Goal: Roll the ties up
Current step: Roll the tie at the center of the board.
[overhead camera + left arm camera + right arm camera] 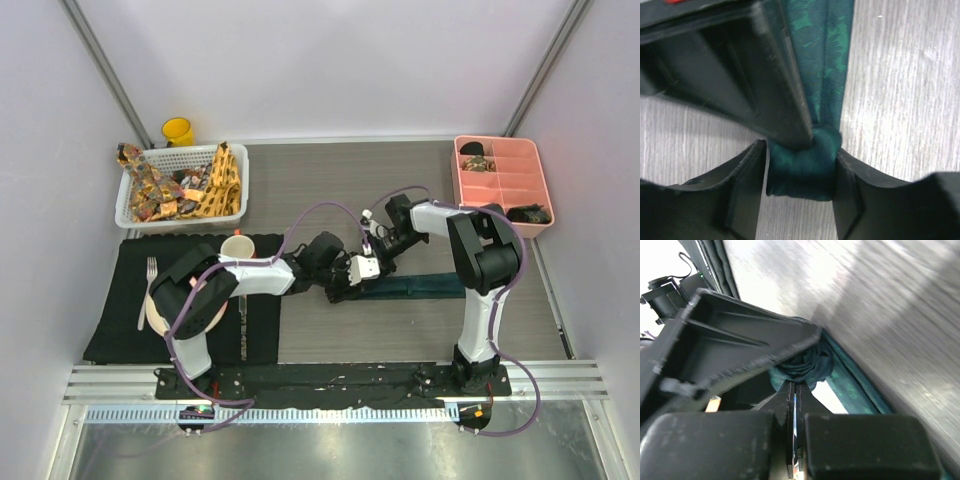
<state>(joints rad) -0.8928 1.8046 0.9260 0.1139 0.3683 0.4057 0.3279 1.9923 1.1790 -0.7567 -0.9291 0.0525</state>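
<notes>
- Left end effector (335, 290) and right end effector (352, 284) meet mid-tabletop (330, 190), at the left end of the flat-lying dark teal fabric necktie (430, 285).
- Left wrist: jaws half-spread, flanking the necktie's rolled end; I cannot tell whether they grip it.
- Right wrist: jaws closed, tips apparently touching the roll.

Left end effector (800, 167) seemingly half open; right end effector (793, 395) closed tight.
</notes>
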